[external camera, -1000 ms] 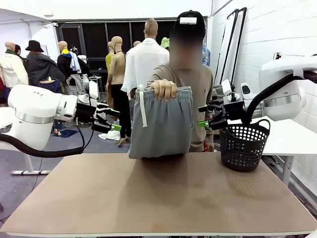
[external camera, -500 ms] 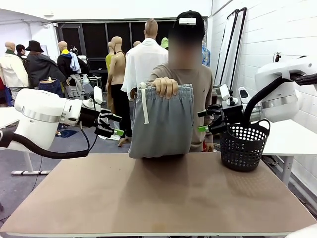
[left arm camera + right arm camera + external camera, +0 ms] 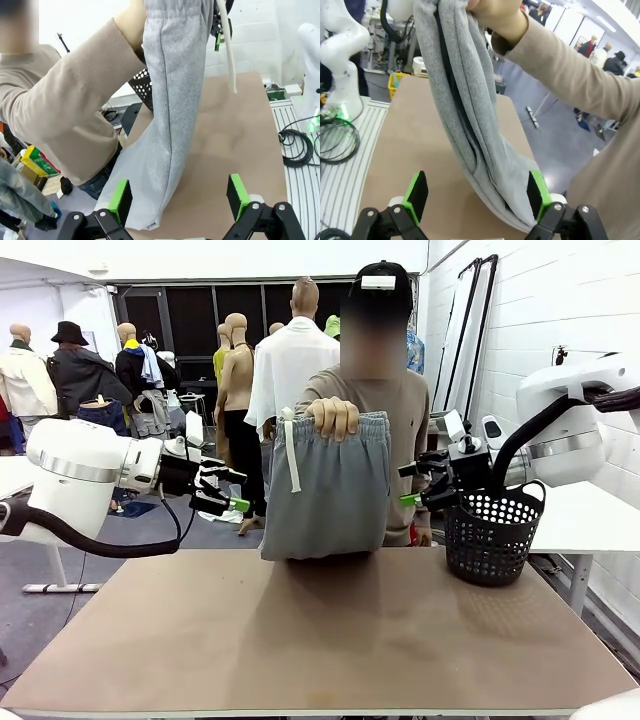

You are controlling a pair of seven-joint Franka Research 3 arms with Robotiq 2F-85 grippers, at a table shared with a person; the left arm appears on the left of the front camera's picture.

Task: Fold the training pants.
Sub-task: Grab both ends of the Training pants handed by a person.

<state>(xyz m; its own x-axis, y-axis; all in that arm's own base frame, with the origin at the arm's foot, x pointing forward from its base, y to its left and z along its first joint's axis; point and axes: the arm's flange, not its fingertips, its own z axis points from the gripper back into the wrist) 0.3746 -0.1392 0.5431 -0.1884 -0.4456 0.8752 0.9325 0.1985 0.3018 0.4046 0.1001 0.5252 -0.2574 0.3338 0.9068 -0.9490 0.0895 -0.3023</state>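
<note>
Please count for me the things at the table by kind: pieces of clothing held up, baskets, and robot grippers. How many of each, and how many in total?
Clothing: 1, the grey training pants, held up at the waistband by the person's hand
Baskets: 1, the black basket
Grippers: 2, the left gripper and the right gripper, both open
Total: 4

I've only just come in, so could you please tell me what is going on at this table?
A person at the far side holds the training pants up by the waistband with one hand, and they hang down to the far edge of the table. The left gripper and the right gripper are both open, one at each side of the pants and pointing at them. Neither touches the fabric. A black basket stands on the table's right side.
</note>
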